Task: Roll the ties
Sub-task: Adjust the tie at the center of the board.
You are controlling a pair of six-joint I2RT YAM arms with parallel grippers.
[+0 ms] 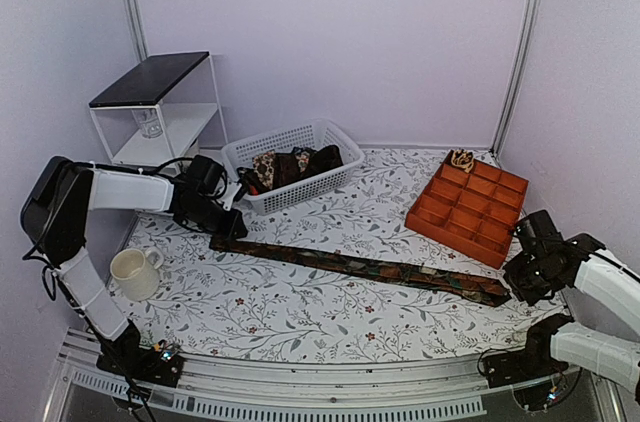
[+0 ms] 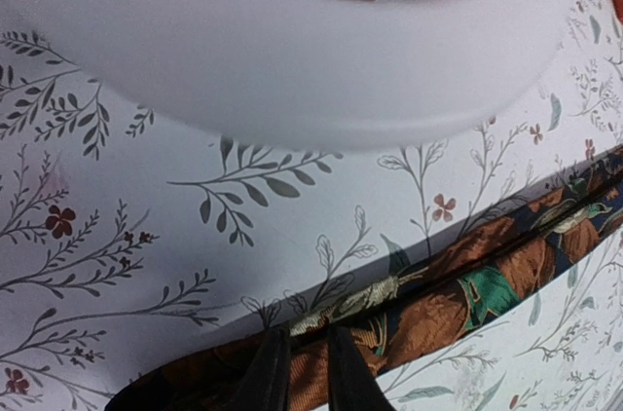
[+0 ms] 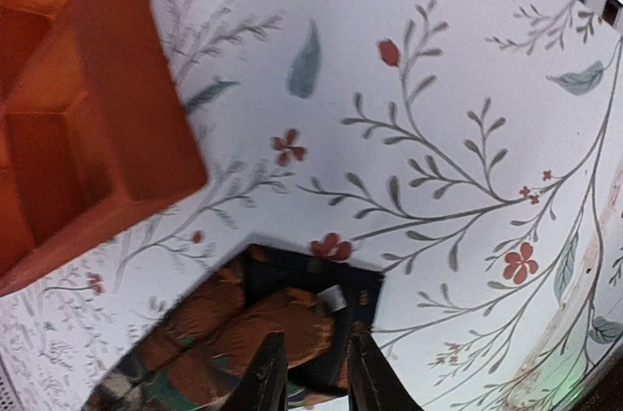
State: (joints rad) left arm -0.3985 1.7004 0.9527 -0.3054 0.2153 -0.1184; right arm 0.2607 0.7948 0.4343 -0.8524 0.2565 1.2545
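A long rust-and-green patterned tie (image 1: 360, 267) lies flat and straight across the floral-print table (image 1: 300, 327). The left hand (image 2: 307, 341) sits over its narrow end and the right hand (image 3: 314, 347) over its pointed wide end. Both hands' fingers are nearly together; whether they pinch the fabric cannot be told.

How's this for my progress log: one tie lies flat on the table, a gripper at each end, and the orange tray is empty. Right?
Only the tray part is wrong: the top external view shows a tan spotted roll, seemingly a rolled tie, in the far left corner compartment of the orange tray. The tie does lie flat, left gripper and right gripper at its ends.
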